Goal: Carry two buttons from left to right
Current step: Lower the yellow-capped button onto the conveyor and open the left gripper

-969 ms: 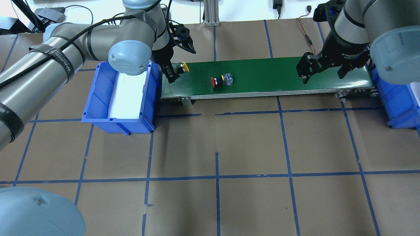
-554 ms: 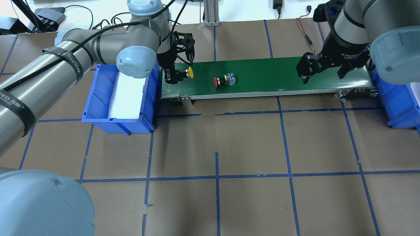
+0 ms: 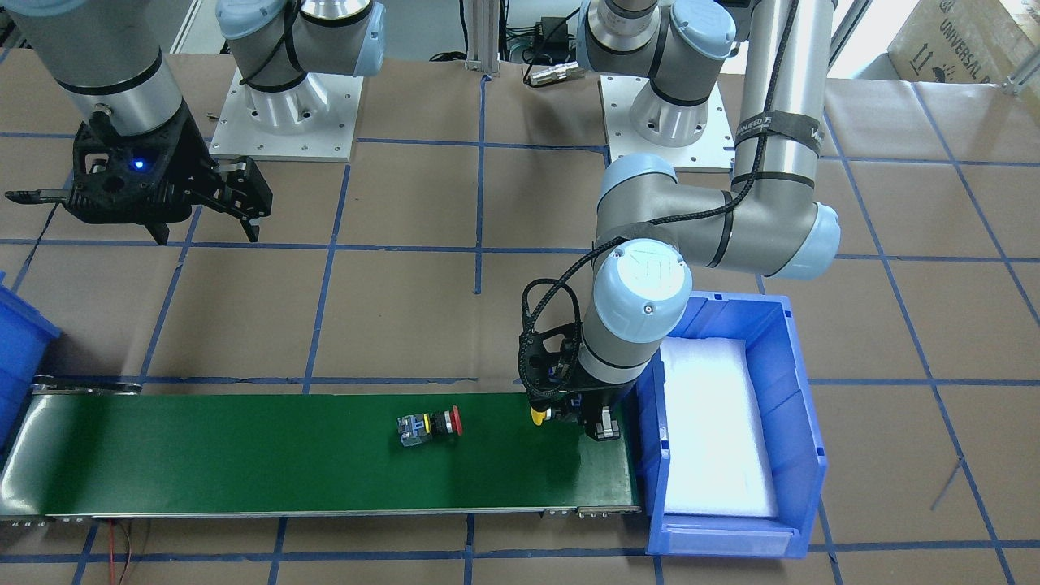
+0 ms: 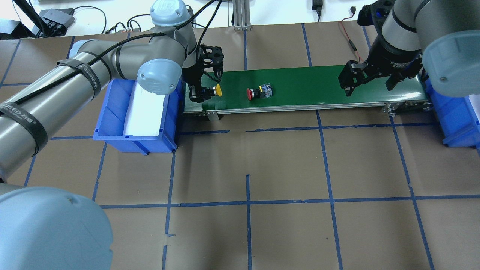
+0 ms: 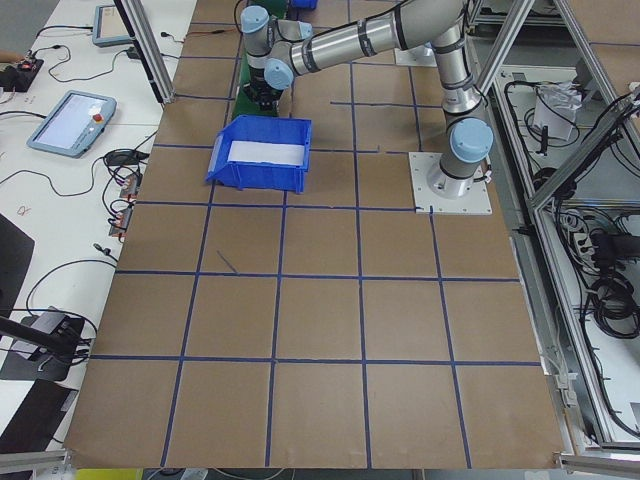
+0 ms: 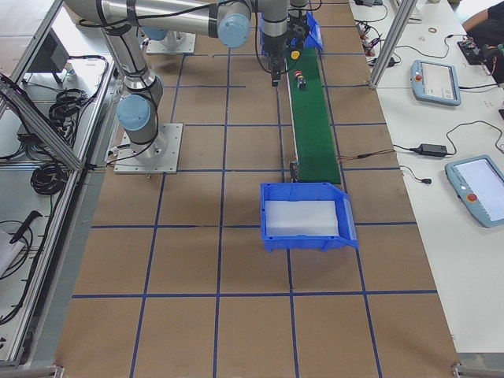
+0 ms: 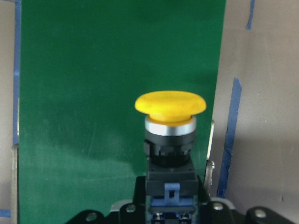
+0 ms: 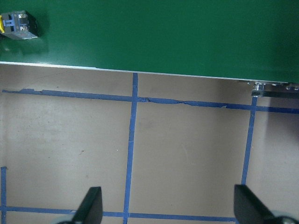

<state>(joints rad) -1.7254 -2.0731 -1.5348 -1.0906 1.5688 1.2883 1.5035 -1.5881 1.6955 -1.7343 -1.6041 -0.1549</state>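
The yellow button point(image 4: 217, 90) is held sideways in my left gripper point(image 4: 200, 93), low over the left end of the green conveyor belt point(image 4: 307, 84). The left wrist view shows its yellow cap and black collar point(image 7: 170, 121), with its base between the jaws. It also shows in the front view point(image 3: 538, 415). The red button point(image 4: 258, 92) lies on its side on the belt, a little right of the yellow one, and shows in the front view point(image 3: 431, 425). My right gripper point(image 4: 369, 87) is open and empty high over the table, beside the belt's right half. Its wrist view shows the red button's contact block point(image 8: 18, 25) at the frame's corner.
A blue bin point(image 4: 112, 120) with white foam inside stands at the belt's left end, right beside my left gripper. A second blue bin point(image 4: 457, 123) stands at the belt's right end. Brown paper with blue tape lines covers the table.
My left gripper has come down toward the belt, with the yellow button in it. The red button has drifted to the right on the belt. The right arm has not moved.
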